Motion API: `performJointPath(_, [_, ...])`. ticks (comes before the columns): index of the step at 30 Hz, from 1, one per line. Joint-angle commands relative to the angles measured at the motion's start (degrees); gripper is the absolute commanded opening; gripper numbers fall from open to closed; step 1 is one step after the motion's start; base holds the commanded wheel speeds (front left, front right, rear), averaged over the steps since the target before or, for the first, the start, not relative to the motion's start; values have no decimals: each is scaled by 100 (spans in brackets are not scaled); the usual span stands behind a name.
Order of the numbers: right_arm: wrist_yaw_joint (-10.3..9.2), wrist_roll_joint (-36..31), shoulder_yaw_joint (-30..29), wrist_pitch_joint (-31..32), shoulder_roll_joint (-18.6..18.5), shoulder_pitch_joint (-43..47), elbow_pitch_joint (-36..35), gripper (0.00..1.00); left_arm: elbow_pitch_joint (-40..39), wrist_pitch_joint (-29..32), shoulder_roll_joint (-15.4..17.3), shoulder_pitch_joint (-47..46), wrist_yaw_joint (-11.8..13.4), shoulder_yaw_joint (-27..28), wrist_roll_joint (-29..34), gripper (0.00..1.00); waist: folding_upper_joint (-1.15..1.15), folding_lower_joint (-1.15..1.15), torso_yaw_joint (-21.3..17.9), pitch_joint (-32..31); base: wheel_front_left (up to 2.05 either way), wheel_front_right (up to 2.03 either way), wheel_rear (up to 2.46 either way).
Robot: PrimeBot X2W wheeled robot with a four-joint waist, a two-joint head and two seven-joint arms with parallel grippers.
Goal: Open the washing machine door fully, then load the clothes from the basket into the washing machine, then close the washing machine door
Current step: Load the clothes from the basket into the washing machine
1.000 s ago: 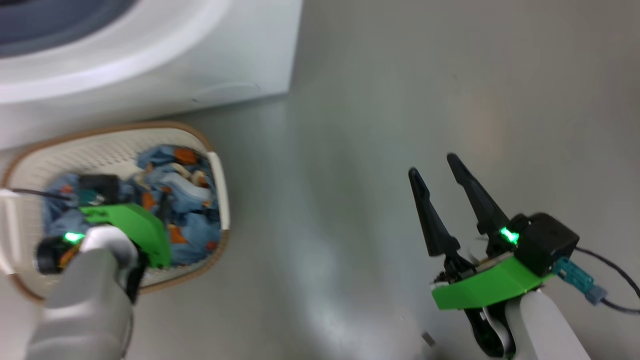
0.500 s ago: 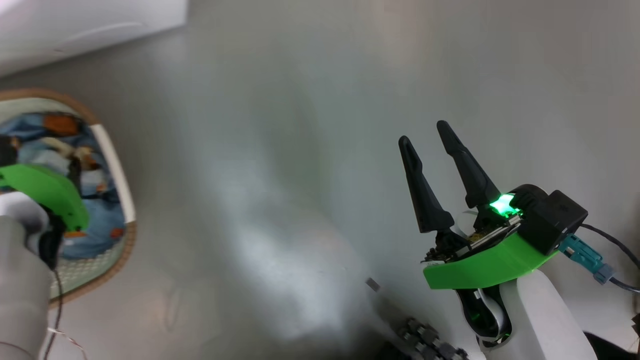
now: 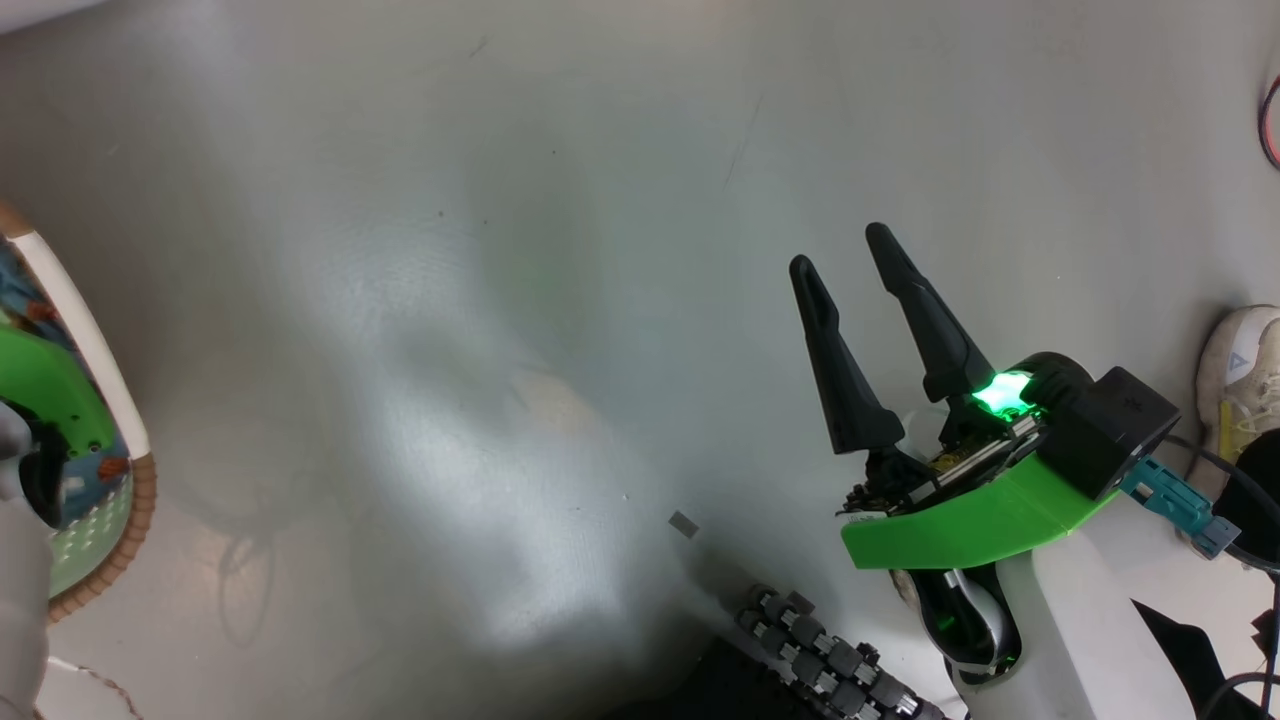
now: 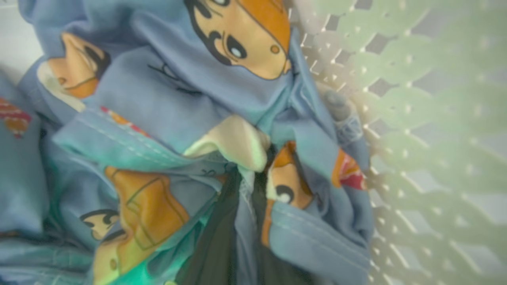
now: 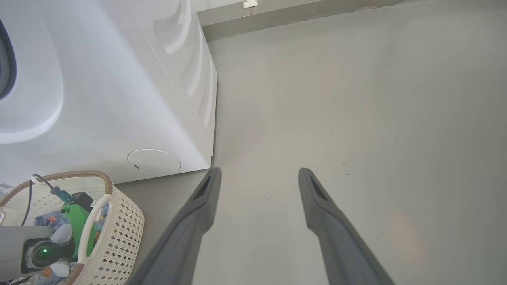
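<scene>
The clothes (image 4: 158, 118), light blue with orange cartoon figures, lie bunched in the basket (image 4: 420, 118). My left gripper (image 4: 247, 182) reaches down into them, its dark fingers (image 4: 214, 245) pinched together with a fold of blue fabric between them. In the right wrist view the basket (image 5: 119, 229) stands on the floor against the washing machine (image 5: 119, 99), with my left arm (image 5: 43, 249) inside it. My right gripper (image 3: 850, 260) hovers open over bare floor, nothing between its fingers (image 5: 198, 209). The washing machine door is partly in view.
The grey floor (image 3: 450, 350) stretches between the basket rim (image 3: 90, 350) and my right arm. A white shoe (image 3: 1240, 370) stands at the right edge. My wheeled base (image 3: 820, 660) shows at the bottom. The machine's round flap (image 5: 153, 161) sits low on its front.
The head camera has swung right, so the machine has left the view and the basket sits at the left edge. My left gripper's fingers have closed on the fabric. The right gripper stays open.
</scene>
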Motion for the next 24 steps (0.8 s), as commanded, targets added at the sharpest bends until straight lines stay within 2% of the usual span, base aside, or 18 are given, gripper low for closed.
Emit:
performJointPath(1, [51,37,88,-28,-23,107,-132,100,-14,-19,158,44,54,79,-28,0,0,0,17,7,0,0,0])
performJointPath(13, [51,-45,22,-28,-23,102,-106,100,0,-279,116,29,154,-94,50,0,0,0,219,-111,0,0,0])
performJointPath(24, [51,-365,-220,-28,-23,244,-23,100,-79,-1297,-242,286,53,-156,-2,0,0,0,738,-743,0,0,0])
